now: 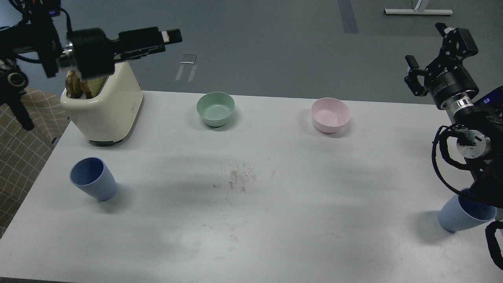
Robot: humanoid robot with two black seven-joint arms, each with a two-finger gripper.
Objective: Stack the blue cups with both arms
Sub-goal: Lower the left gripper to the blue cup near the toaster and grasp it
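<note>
One blue cup [93, 179] stands upright on the white table [275, 220] at the left, with nothing near it. The other blue cup [459, 215] stands at the right edge, its rim partly hidden behind my right arm. My left gripper [165, 37] is raised high at the upper left, above the toaster and far from the left cup. It shows side-on, so its fingers cannot be told apart. My right gripper [429, 46] is open and empty, held high past the table's far right corner, well above the right cup.
A cream toaster [104, 106] with bread slices [84, 84] stands at the back left. A green bowl [215, 108] and a pink bowl [330, 114] sit along the back edge. A checked cloth [23, 157] lies off the left side. A crumb smear [239, 179] marks the table's middle.
</note>
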